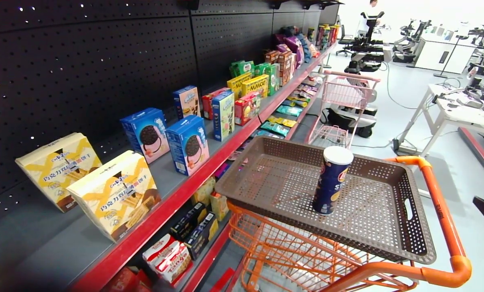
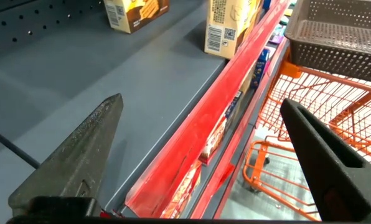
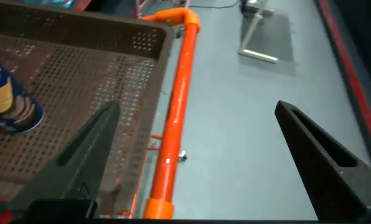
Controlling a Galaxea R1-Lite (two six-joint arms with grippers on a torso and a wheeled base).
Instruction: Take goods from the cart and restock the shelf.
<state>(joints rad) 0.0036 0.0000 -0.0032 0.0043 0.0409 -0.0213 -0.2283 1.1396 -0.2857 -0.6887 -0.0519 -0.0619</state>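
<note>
- The shelf (image 1: 43, 239) runs along my left. Two yellow boxes (image 1: 116, 194) stand face-out near its front edge, and blue boxes (image 1: 187, 144) stand farther along, so shoppers can read them. The bare grey stretch beside the yellow boxes looks like the gap to fill.
- My left claw (image 2: 201, 102) hangs released and empty over the shelf's red front rail. I judge it is parked there, clear of the stock.
- The brown tray (image 1: 266, 140) sits on top of the orange cart (image 1: 438, 202), which lifts the goods within easy reach.
- The can (image 1: 332, 180), the one item left to restock, stands upright near the tray's middle. Its sides are free for a grip.
- My right claw (image 3: 197, 106) is spread wide with nothing in it, above the cart's handle bar, with the can off to one side.
</note>
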